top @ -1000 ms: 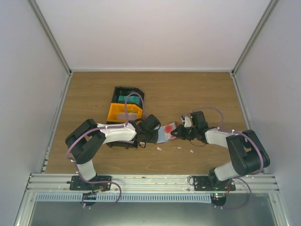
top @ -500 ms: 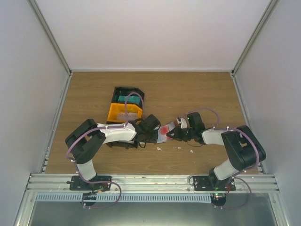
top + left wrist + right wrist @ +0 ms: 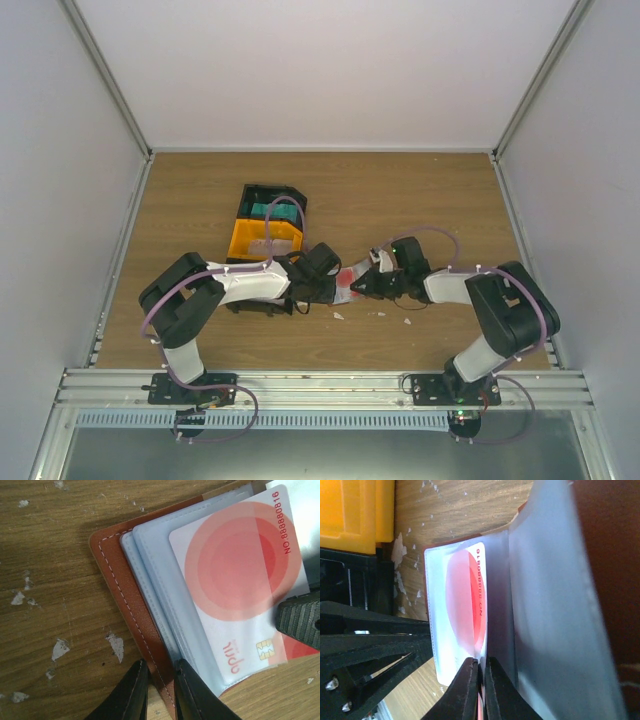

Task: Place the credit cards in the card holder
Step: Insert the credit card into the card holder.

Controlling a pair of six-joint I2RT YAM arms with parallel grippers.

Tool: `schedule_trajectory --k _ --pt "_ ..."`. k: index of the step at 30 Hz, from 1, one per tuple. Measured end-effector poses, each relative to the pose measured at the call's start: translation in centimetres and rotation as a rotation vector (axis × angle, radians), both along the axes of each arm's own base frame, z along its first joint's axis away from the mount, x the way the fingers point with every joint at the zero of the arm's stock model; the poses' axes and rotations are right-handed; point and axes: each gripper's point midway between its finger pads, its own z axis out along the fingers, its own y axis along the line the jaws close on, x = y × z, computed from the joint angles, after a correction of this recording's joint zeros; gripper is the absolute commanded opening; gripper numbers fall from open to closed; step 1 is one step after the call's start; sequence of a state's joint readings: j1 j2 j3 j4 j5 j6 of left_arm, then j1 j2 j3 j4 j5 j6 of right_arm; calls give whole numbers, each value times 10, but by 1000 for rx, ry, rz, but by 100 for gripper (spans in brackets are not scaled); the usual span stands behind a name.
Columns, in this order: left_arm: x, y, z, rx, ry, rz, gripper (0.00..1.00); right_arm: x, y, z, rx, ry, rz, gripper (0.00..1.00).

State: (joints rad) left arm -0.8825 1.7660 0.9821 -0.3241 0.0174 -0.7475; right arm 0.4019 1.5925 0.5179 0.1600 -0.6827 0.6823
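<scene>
We log left fingers (image 3: 131, 694) clamped on the card holder (image 3: 125, 597), right fingers (image 3: 463, 690) pinching a red card (image 3: 235, 580) nearly sleeved; teal cards (image 3: 262, 210) remain binned.

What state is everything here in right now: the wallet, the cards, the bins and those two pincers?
card holder: lying open on the table.
red-and-white card: most of the way inside a clear sleeve.
left pincer: closed on the card holder's leather edge.
right pincer: closed on the card's edge.
teal cards: lying in the black bin.
yellow bin: open-topped, contents unclear.
</scene>
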Motion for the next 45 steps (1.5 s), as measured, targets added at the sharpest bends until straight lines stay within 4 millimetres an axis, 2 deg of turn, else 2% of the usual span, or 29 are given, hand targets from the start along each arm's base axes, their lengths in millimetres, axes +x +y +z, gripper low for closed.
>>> schedule_trajectory --k 4,9,11,18,23,28,36,45 --pt "0 0 0 0 2 0 18 -1 -1 -3 -52 -2 0 24" --pt "1 -5 1 -24 -2 -8 18 -7 -4 4 -133 -26 6 48" --pt "1 -7 1 -30 0 -13 18 -8 -7 8 -173 -34 -2 51" --pt "0 -10 1 -46 9 -24 18 0 -17 12 -339 -79 -14 52" --pt "0 -11 1 -56 10 -27 18 8 -14 15 -422 -116 -4 52" --pt "0 -11 1 -61 14 -27 18 7 -14 3 -486 -108 20 53" --pt "0 -12 1 -67 16 -28 18 9 -7 0 -517 -125 42 50" --pt "1 -11 1 -65 15 -39 17 -2 2 0 -548 -157 119 50"
